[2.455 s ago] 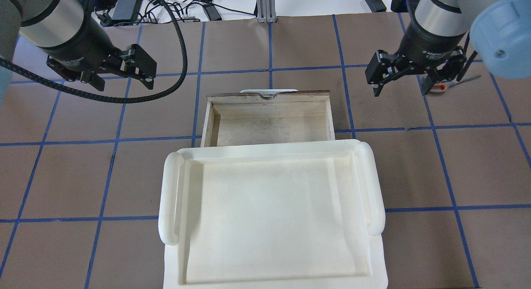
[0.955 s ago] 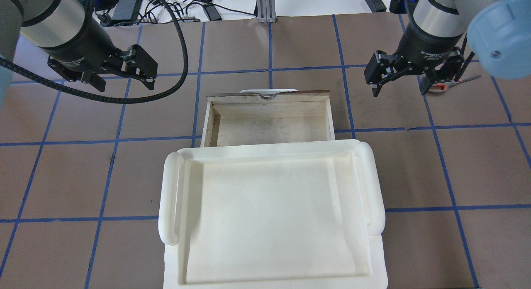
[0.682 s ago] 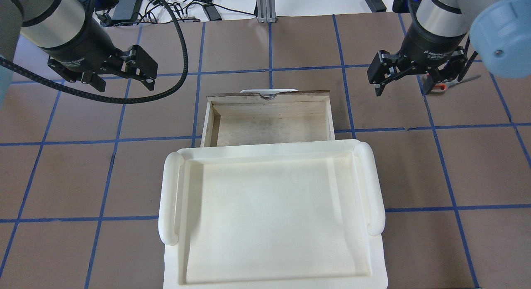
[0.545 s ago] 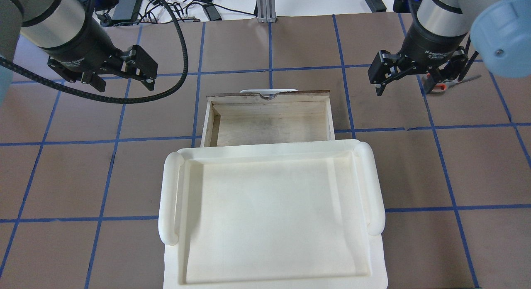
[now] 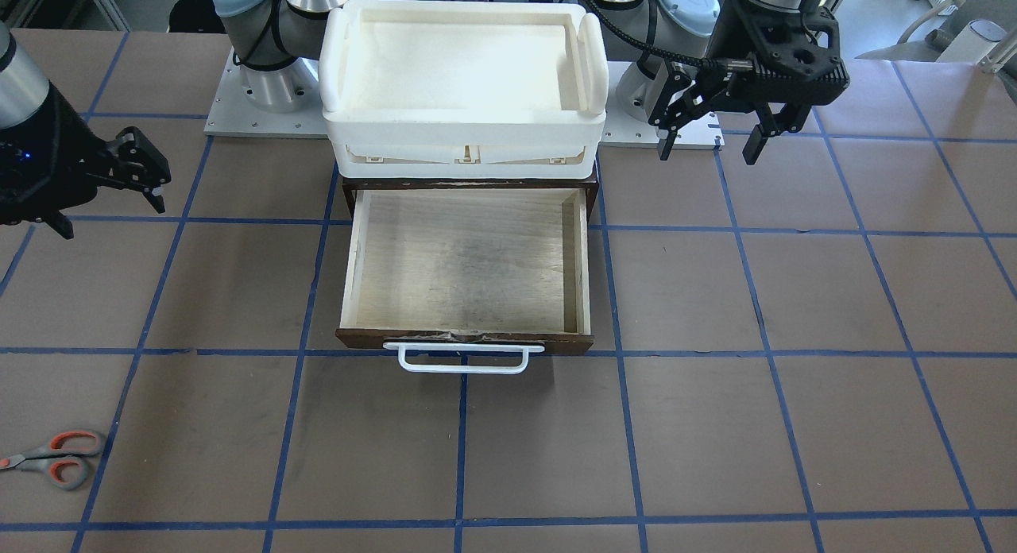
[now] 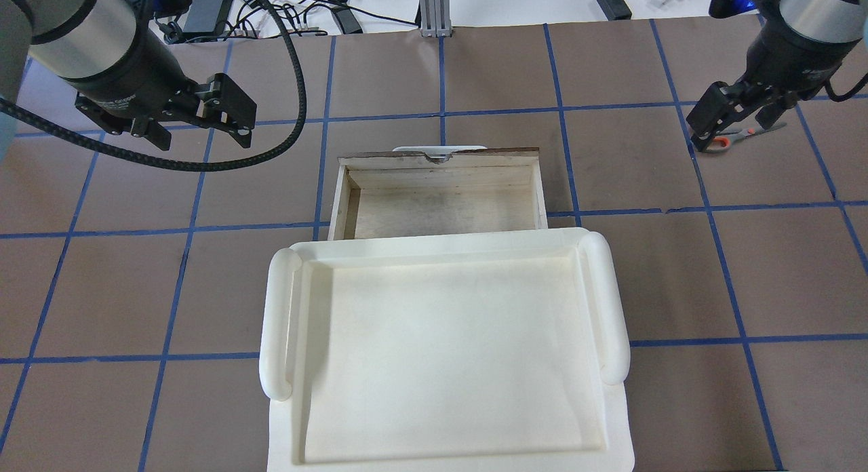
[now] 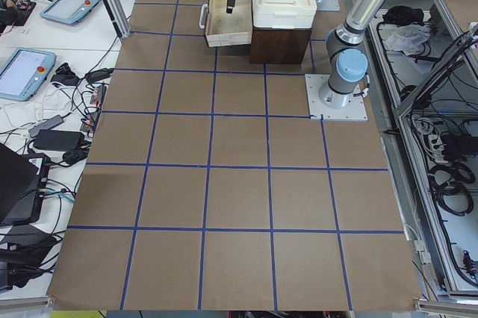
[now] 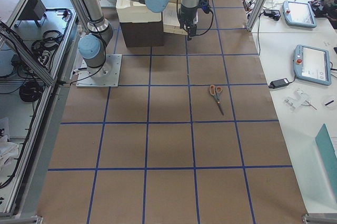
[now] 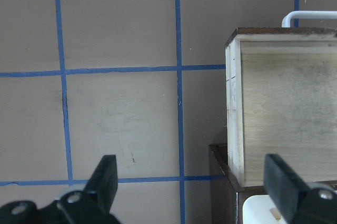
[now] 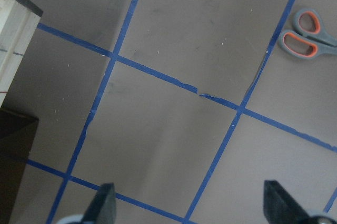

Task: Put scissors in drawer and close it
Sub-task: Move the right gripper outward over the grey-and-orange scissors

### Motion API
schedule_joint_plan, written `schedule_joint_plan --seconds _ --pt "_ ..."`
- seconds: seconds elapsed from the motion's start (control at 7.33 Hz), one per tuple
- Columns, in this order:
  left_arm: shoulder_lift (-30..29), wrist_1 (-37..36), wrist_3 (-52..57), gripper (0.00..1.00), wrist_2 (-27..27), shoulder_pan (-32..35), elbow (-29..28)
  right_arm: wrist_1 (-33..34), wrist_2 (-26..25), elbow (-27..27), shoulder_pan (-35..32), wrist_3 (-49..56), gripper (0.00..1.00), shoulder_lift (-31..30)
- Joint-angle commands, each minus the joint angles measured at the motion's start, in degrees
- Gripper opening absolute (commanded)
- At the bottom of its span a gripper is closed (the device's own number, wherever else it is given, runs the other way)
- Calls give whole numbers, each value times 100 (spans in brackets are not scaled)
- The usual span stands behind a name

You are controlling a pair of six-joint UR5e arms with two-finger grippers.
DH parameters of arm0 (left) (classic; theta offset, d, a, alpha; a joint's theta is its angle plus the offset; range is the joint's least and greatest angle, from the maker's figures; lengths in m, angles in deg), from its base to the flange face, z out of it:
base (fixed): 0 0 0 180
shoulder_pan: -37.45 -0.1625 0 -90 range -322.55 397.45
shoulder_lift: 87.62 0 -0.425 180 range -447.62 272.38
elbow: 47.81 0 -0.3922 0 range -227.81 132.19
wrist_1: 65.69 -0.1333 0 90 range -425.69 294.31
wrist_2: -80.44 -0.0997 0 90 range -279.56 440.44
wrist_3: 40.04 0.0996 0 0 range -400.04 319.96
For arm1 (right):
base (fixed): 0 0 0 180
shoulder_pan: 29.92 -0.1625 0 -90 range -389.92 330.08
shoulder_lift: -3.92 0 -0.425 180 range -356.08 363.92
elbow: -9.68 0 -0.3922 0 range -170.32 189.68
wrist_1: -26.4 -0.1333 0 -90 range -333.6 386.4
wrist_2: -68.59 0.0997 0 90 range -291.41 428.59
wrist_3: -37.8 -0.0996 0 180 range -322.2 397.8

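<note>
The scissors (image 5: 49, 460), grey handles lined orange-red, lie flat on the brown table to the robot's far right; they also show in the right wrist view (image 10: 309, 34) and the overhead view (image 6: 739, 133). The drawer (image 5: 465, 259) is pulled open and empty, white bar handle (image 5: 465, 359) at its front; it also shows in the overhead view (image 6: 441, 207). My right gripper (image 5: 107, 207) (image 10: 192, 208) is open and empty, raised above the table, short of the scissors. My left gripper (image 6: 202, 138) (image 5: 707, 149) is open and empty, left of the drawer (image 9: 284, 103).
A white plastic tray (image 6: 278, 309) sits on top of the dark cabinet that holds the drawer (image 5: 465, 152). Blue tape lines grid the table. Cables and tablets lie beyond the table's far edge (image 6: 285, 11).
My right gripper has moved to the right, away from the drawer and toward the scissors. The left arm, the drawer and the scissors have not moved.
</note>
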Motion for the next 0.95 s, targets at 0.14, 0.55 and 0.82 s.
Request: schedule_joint_plan --seconds 0.14,0.55,0.82 --pt "2 0 2 100 2 -9 -3 1298 40 1 250 3414 100 731" --pt "-24 -9 2 100 11 8 -3 1425 330 1 655 4429 100 1172" --pt "11 0 2 100 2 17 -3 1696 234 1 673 4629 100 1330"
